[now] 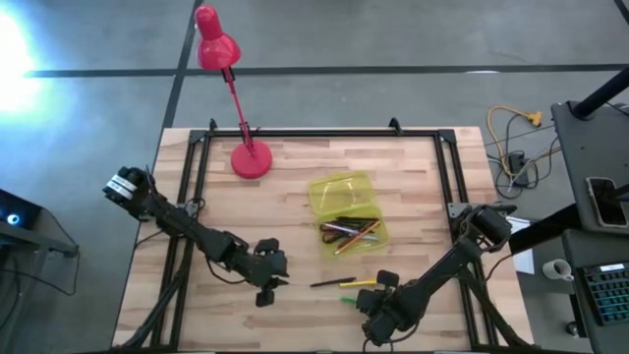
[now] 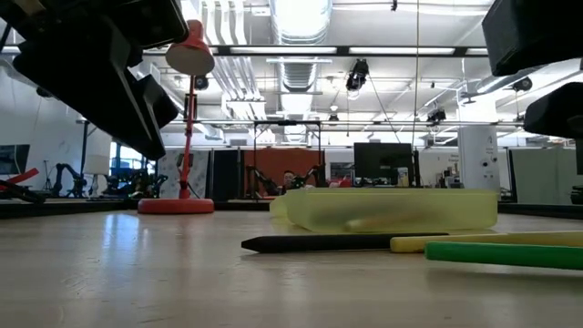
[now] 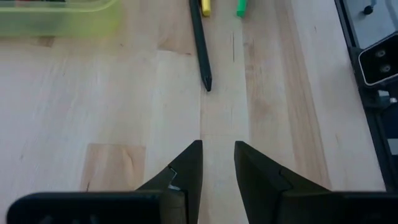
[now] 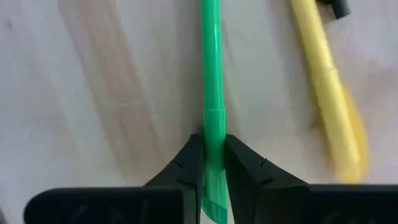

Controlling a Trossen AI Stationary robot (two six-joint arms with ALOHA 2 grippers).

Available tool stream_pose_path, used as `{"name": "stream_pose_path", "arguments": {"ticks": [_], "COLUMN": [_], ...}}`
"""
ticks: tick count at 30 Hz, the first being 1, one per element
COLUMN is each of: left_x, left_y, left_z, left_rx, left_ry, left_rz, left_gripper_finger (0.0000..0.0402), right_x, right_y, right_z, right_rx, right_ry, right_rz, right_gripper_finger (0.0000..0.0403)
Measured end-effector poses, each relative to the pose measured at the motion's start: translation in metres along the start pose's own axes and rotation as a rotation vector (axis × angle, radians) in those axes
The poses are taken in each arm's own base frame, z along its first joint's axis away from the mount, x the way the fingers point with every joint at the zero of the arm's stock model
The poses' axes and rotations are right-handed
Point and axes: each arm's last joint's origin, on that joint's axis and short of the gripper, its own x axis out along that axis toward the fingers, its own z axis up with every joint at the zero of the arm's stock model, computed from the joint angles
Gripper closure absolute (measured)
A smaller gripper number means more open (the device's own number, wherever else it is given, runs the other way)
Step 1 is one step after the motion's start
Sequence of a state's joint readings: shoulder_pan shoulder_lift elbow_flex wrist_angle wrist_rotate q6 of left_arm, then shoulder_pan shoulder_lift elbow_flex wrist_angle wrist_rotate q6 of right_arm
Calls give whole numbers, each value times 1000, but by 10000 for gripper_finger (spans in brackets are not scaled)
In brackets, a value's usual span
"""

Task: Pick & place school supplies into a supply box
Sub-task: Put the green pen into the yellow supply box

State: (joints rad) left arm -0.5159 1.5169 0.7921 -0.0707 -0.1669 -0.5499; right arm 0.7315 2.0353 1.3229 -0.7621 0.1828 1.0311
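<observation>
The green pen (image 4: 211,74) lies flat, pinched in the right gripper (image 4: 211,158). The yellow marker (image 4: 323,81) and black pen (image 1: 327,283) lie just beyond it. Farther on stands the translucent yellow-green supply box (image 1: 321,192), holding several pens.

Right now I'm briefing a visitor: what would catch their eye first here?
Probably the red desk lamp at the table's far edge. Then the yellow-green supply box mid-table, holding several pens. Nearest, the right claw grips a green pen beside a yellow marker.
</observation>
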Motion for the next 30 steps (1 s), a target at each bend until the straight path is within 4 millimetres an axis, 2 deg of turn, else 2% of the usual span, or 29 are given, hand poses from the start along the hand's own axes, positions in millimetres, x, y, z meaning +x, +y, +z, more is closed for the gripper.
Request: {"name": "stream_pose_path", "arguments": {"ticks": [3,5,8,12,14,21,25,30], "left_x": [0,0,0,0,0,-1,-1,-1], "left_y": [0,0,0,1,0,-3,-3,-3], "left_z": [0,0,0,2,3,9,10,12], "left_rx": [-13,-14,-14,-16,-17,-33,-78,-103], "left_ry": [0,-1,-9,-31,-45,-106,-120,-148], "left_rz": [0,0,10,40,46,26,38,48], "left_gripper_finger": [325,325,325,325,325,325,325,325], "right_x": [-19,-43,-76,-89,-90,-62,-54,-59], "right_y": [-16,-28,-55,-83,-98,-134,-141,-139], "right_z": [-7,-6,-7,7,19,65,79,80], "right_rx": [-40,-28,-54,-120,-138,-268,-314,-334], "right_ry": [-18,-60,-77,-93,-91,-85,-97,-116], "right_rz": [-120,-169,-293,-332,-332,-254,-240,-226], "right_gripper_finger": [369,370,370,370,370,358,347,300]}}
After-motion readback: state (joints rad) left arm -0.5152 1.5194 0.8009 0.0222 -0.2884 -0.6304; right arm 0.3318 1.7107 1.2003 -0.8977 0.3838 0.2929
